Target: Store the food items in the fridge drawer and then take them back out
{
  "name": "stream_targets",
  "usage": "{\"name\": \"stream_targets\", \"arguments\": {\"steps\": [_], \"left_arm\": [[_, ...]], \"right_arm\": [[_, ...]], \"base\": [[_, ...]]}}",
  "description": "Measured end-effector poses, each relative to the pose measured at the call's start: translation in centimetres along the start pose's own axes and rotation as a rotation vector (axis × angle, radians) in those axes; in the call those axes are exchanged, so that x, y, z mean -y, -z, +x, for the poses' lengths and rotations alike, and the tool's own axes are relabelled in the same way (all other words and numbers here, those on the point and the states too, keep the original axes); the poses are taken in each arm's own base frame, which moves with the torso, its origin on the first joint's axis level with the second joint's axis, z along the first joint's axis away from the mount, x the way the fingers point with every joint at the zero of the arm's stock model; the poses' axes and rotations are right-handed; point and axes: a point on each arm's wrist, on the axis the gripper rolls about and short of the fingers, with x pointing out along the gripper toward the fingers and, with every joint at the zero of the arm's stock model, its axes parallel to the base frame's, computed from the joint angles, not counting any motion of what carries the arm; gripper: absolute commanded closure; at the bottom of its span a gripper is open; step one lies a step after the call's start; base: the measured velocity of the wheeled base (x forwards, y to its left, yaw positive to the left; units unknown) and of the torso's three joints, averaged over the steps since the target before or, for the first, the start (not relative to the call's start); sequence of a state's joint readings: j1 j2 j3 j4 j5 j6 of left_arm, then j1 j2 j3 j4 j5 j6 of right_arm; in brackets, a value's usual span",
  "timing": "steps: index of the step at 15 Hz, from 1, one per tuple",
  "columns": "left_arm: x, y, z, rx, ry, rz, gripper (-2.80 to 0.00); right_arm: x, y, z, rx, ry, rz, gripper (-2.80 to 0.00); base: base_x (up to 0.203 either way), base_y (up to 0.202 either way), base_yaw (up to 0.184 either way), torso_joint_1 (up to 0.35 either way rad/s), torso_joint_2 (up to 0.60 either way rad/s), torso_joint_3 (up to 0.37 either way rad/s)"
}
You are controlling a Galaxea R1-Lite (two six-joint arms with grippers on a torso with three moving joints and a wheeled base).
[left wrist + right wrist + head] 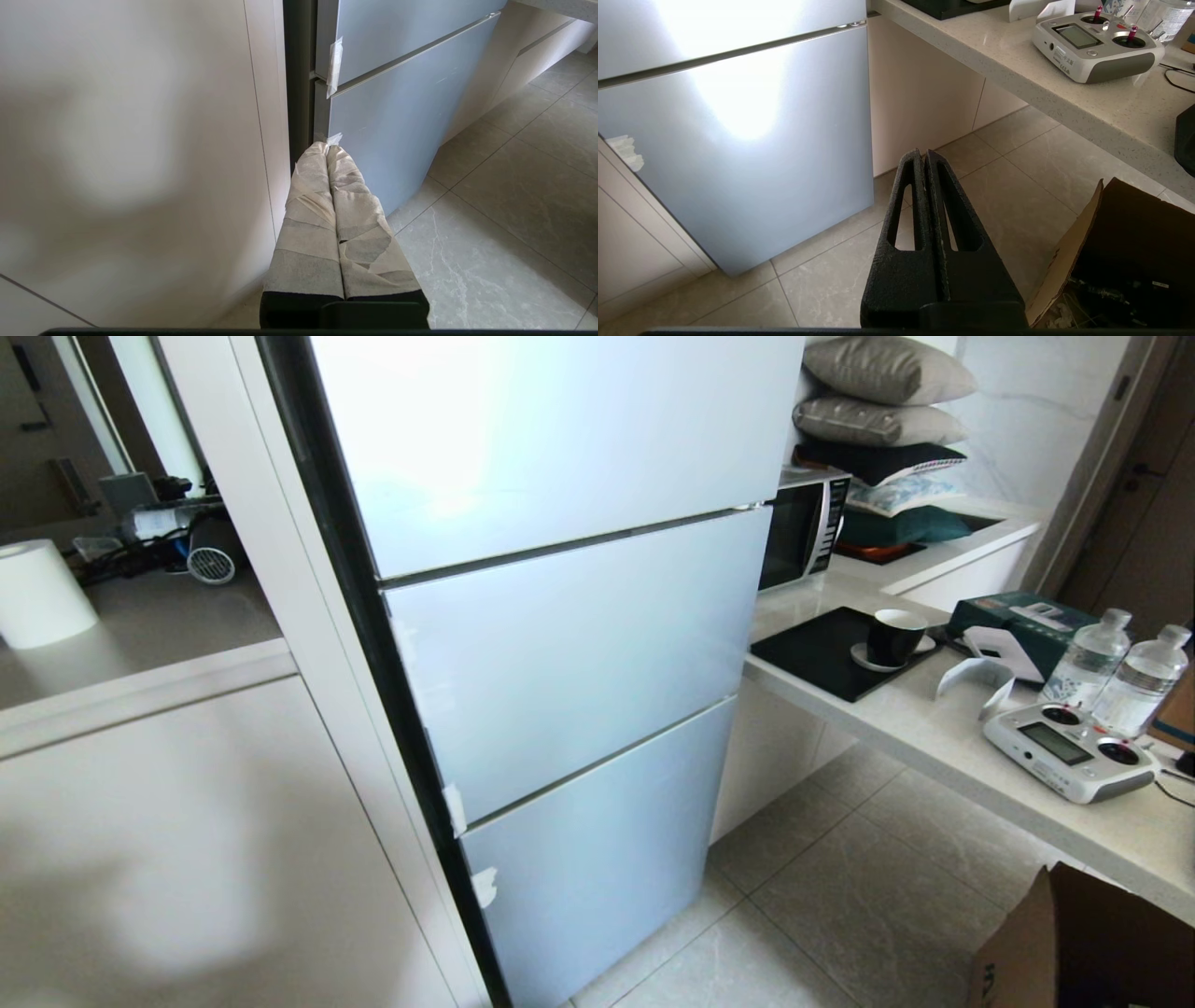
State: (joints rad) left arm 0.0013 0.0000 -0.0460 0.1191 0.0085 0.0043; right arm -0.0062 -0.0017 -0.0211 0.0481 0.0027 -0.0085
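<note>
So the fridge is all closed up, both arms just hanging

Biggest thing is the fridge (560,616), three glossy pale blue panels, all flush. The fridge drawer (579,653) is the middle one, pushed in. Can't see any fruit anywhere. To its right a counter (934,728) holds a microwave (803,527), a black cup (894,635), two water bottles (1088,658) and a remote controller (1069,751). The left gripper (327,148), wrapped in tape, hangs low by the fridge's bottom corner, fingers pressed together. The right gripper (923,153) hangs over the floor tiles, fingers together too, holding nothing.
</note>
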Motion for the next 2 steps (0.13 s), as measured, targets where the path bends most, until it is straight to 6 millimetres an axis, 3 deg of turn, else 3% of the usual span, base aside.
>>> {"name": "stream_targets", "arguments": {"steps": [2], "left_arm": [[0.0,0.0,0.0,0.0,0.0,0.0,0.0]], "right_arm": [[0.0,0.0,0.0,0.0,0.0,0.0,0.0]], "base": [[0.0,0.0,0.0,0.0,0.0,0.0]]}}
